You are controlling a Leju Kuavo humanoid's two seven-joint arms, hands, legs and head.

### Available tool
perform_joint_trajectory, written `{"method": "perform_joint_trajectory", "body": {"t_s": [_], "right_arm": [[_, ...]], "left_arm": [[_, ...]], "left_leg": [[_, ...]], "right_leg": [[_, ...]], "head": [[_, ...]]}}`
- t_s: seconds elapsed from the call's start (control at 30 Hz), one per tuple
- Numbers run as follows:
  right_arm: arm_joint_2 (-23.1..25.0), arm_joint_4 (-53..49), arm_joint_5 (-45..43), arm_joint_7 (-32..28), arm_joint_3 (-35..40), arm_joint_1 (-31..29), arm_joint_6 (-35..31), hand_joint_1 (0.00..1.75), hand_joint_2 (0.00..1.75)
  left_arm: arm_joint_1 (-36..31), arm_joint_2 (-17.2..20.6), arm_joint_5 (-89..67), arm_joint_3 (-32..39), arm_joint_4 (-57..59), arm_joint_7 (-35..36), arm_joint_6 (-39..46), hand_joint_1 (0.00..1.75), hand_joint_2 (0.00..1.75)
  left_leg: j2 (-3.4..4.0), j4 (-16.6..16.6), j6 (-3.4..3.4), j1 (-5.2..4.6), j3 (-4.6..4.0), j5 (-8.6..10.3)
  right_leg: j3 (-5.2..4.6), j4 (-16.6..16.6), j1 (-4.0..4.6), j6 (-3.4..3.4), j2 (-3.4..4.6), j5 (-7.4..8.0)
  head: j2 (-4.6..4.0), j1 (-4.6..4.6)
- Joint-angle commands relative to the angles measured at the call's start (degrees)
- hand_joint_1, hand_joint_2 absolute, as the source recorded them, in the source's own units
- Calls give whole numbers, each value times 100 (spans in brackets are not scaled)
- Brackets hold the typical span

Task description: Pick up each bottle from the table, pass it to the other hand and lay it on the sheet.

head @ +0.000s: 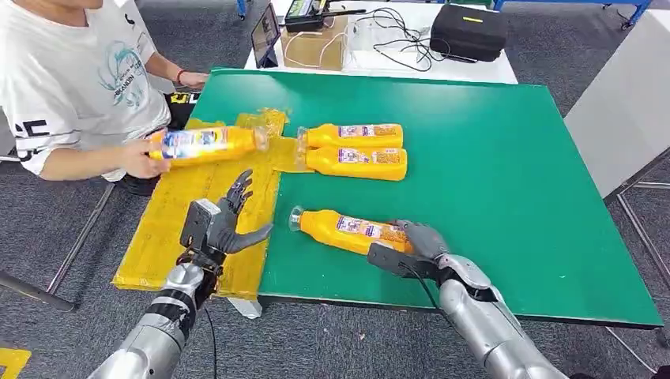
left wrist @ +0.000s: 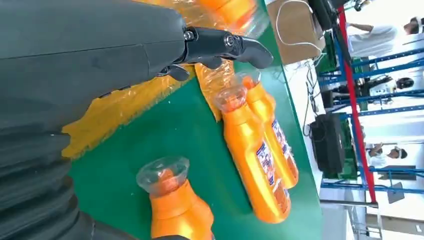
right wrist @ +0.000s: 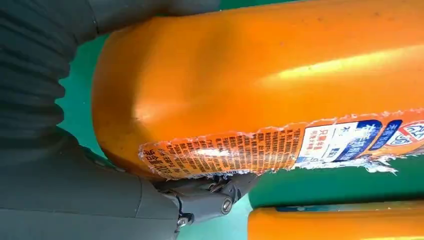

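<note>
Nearest me, an orange bottle (head: 348,229) (left wrist: 172,205) (right wrist: 250,75) lies on the green table (head: 490,174), clear cap towards the sheet. My right hand (head: 411,243) grips its base end, fingers (right wrist: 210,197) wrapped round it. My left hand (head: 227,219) hovers over the yellow sheet (head: 178,229) with its fingers (left wrist: 225,45) spread and nothing in them. Two more orange bottles (head: 355,136) (head: 359,163) lie side by side further back, caps at the sheet's edge, also seen as the pair of bottles (left wrist: 262,150). A person holds another bottle (head: 205,144) above the sheet.
The person in a white shirt (head: 71,79) sits at the table's left side, one hand (head: 142,158) on the bottle. A white table with a tablet (head: 265,35), cables and a black case (head: 470,31) stands behind. A grey panel (head: 624,103) stands at the right.
</note>
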Motion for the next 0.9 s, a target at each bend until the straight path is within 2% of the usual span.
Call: {"method": "perform_joint_trajectory", "body": {"t_s": [0.03, 0.17, 0.27, 0.47, 0.77, 0.9], "right_arm": [[350, 93, -655, -319, -439, 316, -686, 175, 175], [1025, -680, -1217, -630, -1112, 757, -1702, 175, 175], [1376, -943, -1821, -1007, -1348, 873, -2065, 175, 175], [1621, -815, -2262, -1283, -1278, 645, -2223, 175, 175], [1792, -420, -2349, -1362, -857, 334, -2151, 175, 175], [1903, -250, -2299, -1352, -642, 292, -2063, 175, 175]], "left_arm": [[-337, -60, 7, -189, 450, 75, 188, 0, 175], [-364, -160, -83, -376, 371, 235, 833, 0, 175], [-394, -234, 128, -421, 379, 377, 722, 0, 175], [-429, -268, 627, -588, 485, 774, 158, 0, 175], [-383, -324, 1488, -892, 516, 1267, -1008, 0, 175], [-351, -367, 1617, -1035, 319, 1256, -1069, 0, 175]], "left_leg": [[-10, -2, -7, 9, 10, -5], [-12, 3, -13, 13, 5, -9], [-5, 13, -17, 14, -6, -18], [3, 7, -11, 11, -12, -15], [4, 6, -11, 9, -17, -13], [7, 5, -12, 10, -14, -15]], "right_leg": [[15, -5, 10, -9, -13, -7], [11, -1, 14, -15, -15, -13], [1, 13, 16, -19, -9, -20], [-10, 7, 11, -12, -1, -14], [-13, 5, 9, -13, 2, -11], [-11, 5, 11, -14, 4, -13]], "head": [[2, 0], [0, 0], [0, 0], [0, -2], [2, 0], [0, 2]]}}
